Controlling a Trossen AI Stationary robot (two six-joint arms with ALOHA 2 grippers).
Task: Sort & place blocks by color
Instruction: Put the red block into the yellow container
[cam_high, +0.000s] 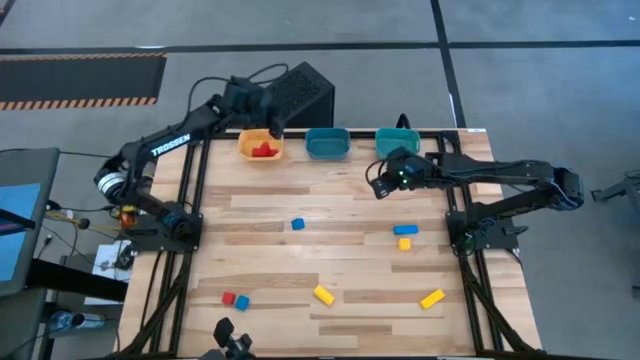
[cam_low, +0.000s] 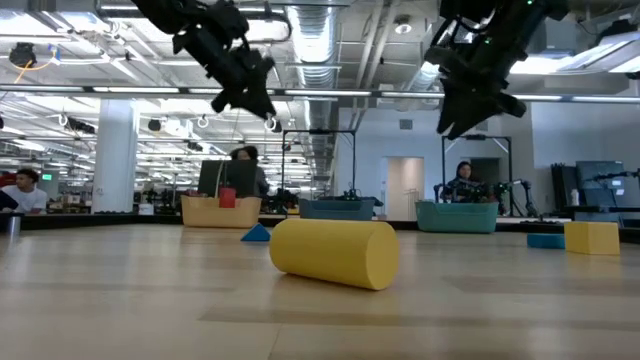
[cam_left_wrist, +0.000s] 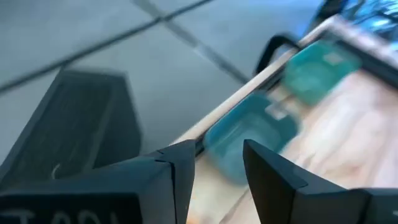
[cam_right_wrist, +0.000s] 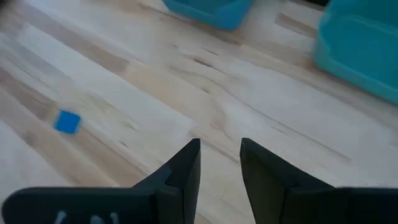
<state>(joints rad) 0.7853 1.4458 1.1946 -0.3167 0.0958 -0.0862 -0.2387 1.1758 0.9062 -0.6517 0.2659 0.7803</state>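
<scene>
Red blocks (cam_high: 264, 150) lie in the orange bin (cam_high: 246, 146) at the table's far edge. My left gripper (cam_high: 277, 128) hangs open and empty above that bin's right end; its wrist view shows its fingers (cam_left_wrist: 217, 146) apart. My right gripper (cam_high: 380, 188) hovers open and empty (cam_right_wrist: 219, 144) over bare wood in front of the teal bin (cam_high: 397, 141). Loose on the table lie a blue block (cam_high: 298, 224), a blue bar (cam_high: 405, 230) beside a yellow cube (cam_high: 404, 243), a red (cam_high: 229, 298) and blue pair (cam_high: 242, 301), and two yellow blocks (cam_high: 323, 294) (cam_high: 432, 298).
A blue bin (cam_high: 327, 143) stands between the orange and teal bins along the far edge. A black box (cam_high: 300, 95) sits just beyond the table behind the left gripper. Open wood lies across the table's middle. People sit in the room behind, in the low view.
</scene>
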